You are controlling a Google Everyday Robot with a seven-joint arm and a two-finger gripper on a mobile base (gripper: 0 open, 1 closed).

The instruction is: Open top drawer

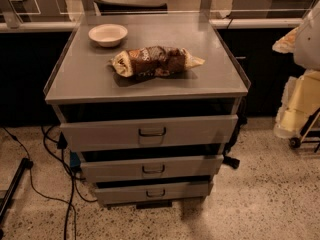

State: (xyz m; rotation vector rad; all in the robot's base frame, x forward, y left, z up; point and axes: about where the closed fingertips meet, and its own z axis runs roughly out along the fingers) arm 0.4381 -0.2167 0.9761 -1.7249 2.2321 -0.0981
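The top drawer is the widest grey front of three in a grey metal cabinet, with a small dark wire handle at its centre. A dark gap shows between its front and the cabinet top. Two narrower drawers, the middle one and the bottom one, sit below it, each set further back. I cannot make out whether my gripper is in view. A white rounded shape at the right edge could be part of my arm, but I cannot tell.
A white bowl and a brown snack bag lie on the cabinet top. Black cables trail on the floor at the left. A wheeled cart stands at the right. Speckled floor lies in front.
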